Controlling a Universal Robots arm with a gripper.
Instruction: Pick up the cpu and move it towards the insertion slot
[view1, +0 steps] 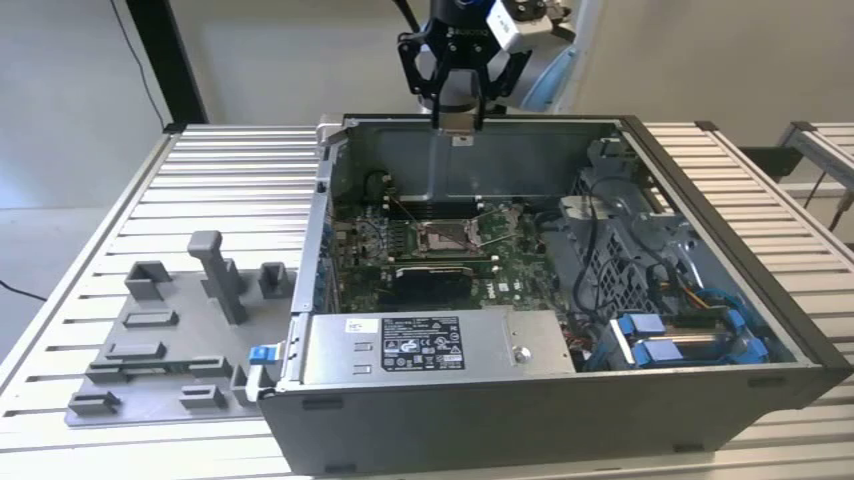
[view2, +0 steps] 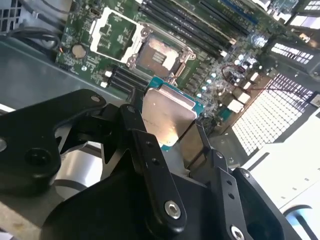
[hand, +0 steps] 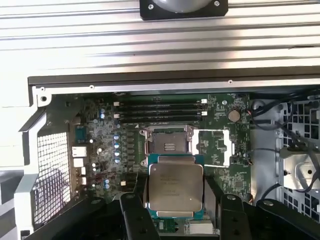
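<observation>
Gripper (view1: 458, 125) pinching the cpu (hand: 175, 186) between its black fingers (hand: 135, 215), hovering above the open computer case (view1: 747, 300) near its far wall. Cpu held flat, silver top visible in both wrist views, clear of the board. Insertion slot (hand: 169, 146) sits on the green motherboard (hand: 100, 150) below, frame open, dark centre bare, next to the memory slots (hand: 160, 111).
</observation>
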